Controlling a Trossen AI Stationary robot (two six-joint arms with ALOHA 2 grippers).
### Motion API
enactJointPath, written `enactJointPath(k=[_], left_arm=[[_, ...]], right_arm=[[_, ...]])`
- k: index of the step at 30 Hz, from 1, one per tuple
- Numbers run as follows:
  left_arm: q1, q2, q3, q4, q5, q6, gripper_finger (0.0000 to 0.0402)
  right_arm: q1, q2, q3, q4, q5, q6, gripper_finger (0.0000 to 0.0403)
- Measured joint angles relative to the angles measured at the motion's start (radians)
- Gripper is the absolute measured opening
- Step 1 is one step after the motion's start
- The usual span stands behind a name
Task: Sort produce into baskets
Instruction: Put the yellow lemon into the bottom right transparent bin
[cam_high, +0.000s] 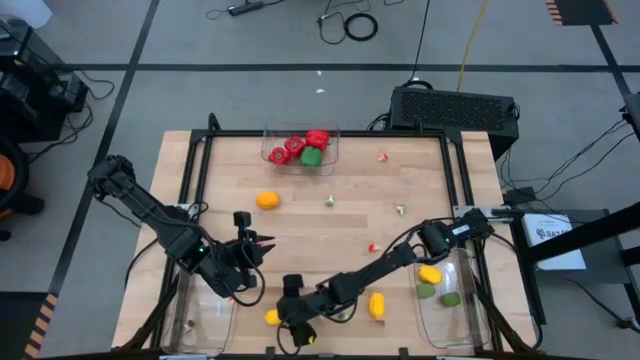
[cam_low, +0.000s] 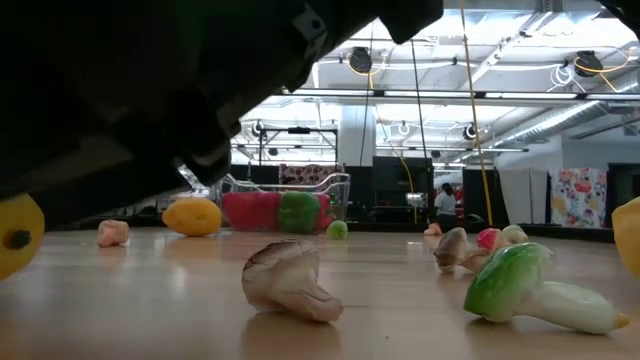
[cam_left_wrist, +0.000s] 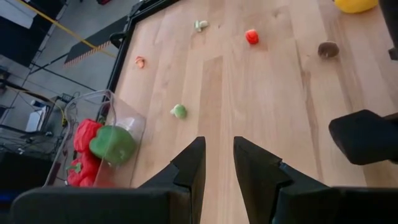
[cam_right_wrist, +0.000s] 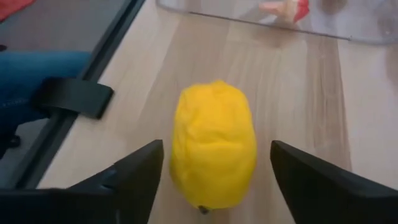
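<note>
Near the front edge of the table my right gripper (cam_right_wrist: 211, 171) sits low with its jaws spread wide on either side of a yellow pepper (cam_right_wrist: 213, 144), not yet touching it as far as I can tell; from above that same pepper (cam_high: 272, 317) lies just beside the wrist. I judge the step as the pick approach: next I need to close on the pepper, lift, and carry it to the right-hand basket (cam_high: 470, 325), which already holds one yellow and two green pieces. My left gripper (cam_left_wrist: 217, 163) hovers over bare wood left of centre, fingers nearly together, a thin gap between them, holding nothing. Count from the high view: three baskets, the far one (cam_high: 334, 152) with about three red peppers and one green, the left one (cam_high: 190, 315) with contents I can't make out. Loose on the table: an orange (cam_high: 267, 200), a second yellow pepper (cam_high: 377, 305), and around four tiny bits. The low view adds a mushroom (cam_low: 285, 280) and a small cabbage (cam_low: 525, 285).
</note>
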Motion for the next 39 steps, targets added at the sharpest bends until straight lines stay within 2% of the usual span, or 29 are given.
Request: enactJointPath(k=[9,16,21,31,36,39], left_arm=[[0.0,0.0,0.0,-0.006,0.0,-0.001,0.009],[0.0,0.0,0.0,-0.006,0.0,-0.001,0.009],[0.0,0.0,0.0,-0.006,0.0,-0.002,0.009],[0.0,0.0,0.0,-0.01,0.0,-0.004,0.009],[0.0,0.0,0.0,-0.01,0.0,-0.004,0.009],[0.0,0.0,0.0,-0.012,0.0,-0.011,0.009]], right_arm=[[0.001,-0.002,0.0,0.0,-0.007,-0.002,0.0204],[0.0,-0.061,0.0,-0.068,-0.025,-0.019,0.0175],[-0.002,-0.126,-0.001,-0.177,-0.025,-0.031,0.0171],[0.01,-0.393,-0.001,-0.678,-0.024,0.024,0.0172],[0.039,-0.529,-0.001,-0.965,-0.011,0.171,0.0172],[0.076,-0.6,-0.001,-1.165,0.037,0.311,0.0172]])
